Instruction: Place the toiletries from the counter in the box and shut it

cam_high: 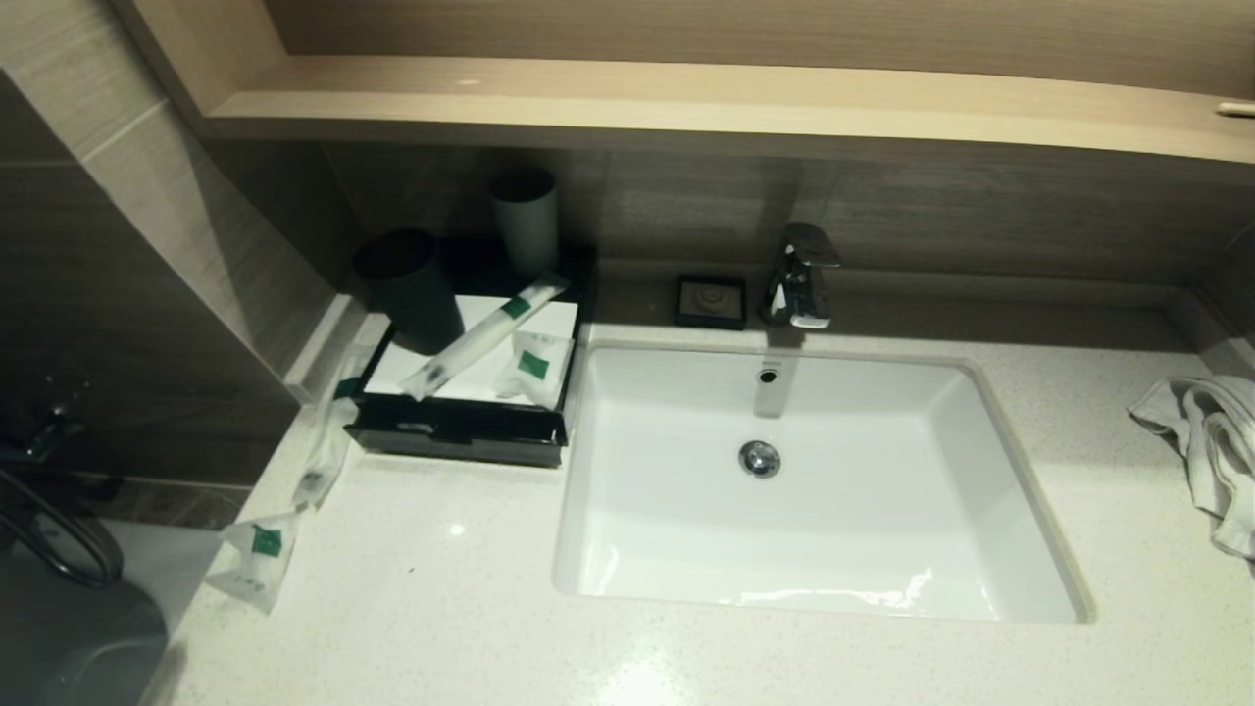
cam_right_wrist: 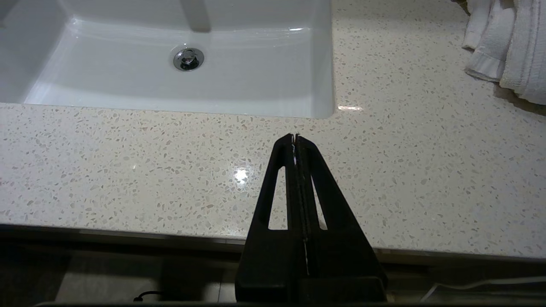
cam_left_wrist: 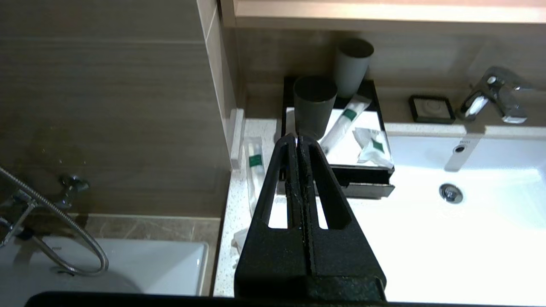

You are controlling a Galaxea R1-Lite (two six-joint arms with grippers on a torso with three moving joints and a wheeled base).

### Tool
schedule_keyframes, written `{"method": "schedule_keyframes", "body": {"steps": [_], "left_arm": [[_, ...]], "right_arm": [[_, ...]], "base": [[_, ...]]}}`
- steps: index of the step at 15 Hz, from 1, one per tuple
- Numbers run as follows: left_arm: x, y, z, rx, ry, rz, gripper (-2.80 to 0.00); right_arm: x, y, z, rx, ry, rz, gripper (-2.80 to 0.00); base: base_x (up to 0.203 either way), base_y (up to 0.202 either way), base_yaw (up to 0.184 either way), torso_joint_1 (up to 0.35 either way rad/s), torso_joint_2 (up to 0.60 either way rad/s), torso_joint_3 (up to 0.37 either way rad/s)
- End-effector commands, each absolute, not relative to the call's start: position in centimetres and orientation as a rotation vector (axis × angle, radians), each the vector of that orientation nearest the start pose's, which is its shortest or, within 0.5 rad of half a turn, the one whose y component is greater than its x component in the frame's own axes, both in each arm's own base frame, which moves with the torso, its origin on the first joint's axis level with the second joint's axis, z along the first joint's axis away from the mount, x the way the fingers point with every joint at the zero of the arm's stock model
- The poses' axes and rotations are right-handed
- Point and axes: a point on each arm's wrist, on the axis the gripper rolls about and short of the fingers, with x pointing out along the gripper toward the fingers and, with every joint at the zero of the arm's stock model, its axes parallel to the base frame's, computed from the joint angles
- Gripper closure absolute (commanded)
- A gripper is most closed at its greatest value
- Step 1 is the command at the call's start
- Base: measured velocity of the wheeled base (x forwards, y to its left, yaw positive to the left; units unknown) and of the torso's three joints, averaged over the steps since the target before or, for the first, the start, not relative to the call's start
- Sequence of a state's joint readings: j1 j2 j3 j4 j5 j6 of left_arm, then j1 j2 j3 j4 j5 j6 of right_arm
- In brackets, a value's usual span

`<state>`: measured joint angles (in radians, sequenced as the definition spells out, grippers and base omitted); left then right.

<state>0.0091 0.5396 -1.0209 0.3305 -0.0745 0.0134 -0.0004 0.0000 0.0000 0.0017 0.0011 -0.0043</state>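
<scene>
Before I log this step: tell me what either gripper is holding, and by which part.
Nothing is held. The left gripper and the right gripper are both shut on nothing, above the counter.

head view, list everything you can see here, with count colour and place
long sachets: two, white with green labels; one on the box top, one on the counter left of the box
small sachets: two, white with green labels; one on the box top, one at the counter's left edge
box: one, black with white top, left of the sink
cups: two, one dark, one pale, at the box's back
soap dish: one, black, beside the faucet
faucet: one, chrome, behind the sink
sink: one, white, inset in the counter
counter: one, speckled off-white
towel: one, white, right edge
shelf: one, tan wood, above
left gripper: out of view
right gripper: out of view
</scene>
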Motion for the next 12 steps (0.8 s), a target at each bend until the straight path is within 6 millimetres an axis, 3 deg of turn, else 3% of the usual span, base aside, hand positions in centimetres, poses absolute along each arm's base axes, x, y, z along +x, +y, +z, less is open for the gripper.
{"method": "schedule_keyframes", "body": {"steps": [1,5,12], "left_arm": [[-1.6,-0.2,31.6,0.019,-0.077,-0.064,0.00],[-0.3,-0.2,30.7,0.043,0.003,-0.064,0.00],[2.4,-0.2,27.5,0.052,0.170,-0.102,0.00]], "right_arm": [[-2.3,0.0,7.5,-0.005,0.002,0.001,0.00],[-2.3,0.0,7.5,-0.005,0.002,0.002,0.00],[-2.3,0.0,7.5,-0.005,0.002,0.001,0.00]], "base": [[0.000,0.000,0.000,0.000,0.00,0.000],[0.000,0.000,0.000,0.000,0.00,0.000],[0.000,0.000,0.000,0.000,0.00,0.000]]}}
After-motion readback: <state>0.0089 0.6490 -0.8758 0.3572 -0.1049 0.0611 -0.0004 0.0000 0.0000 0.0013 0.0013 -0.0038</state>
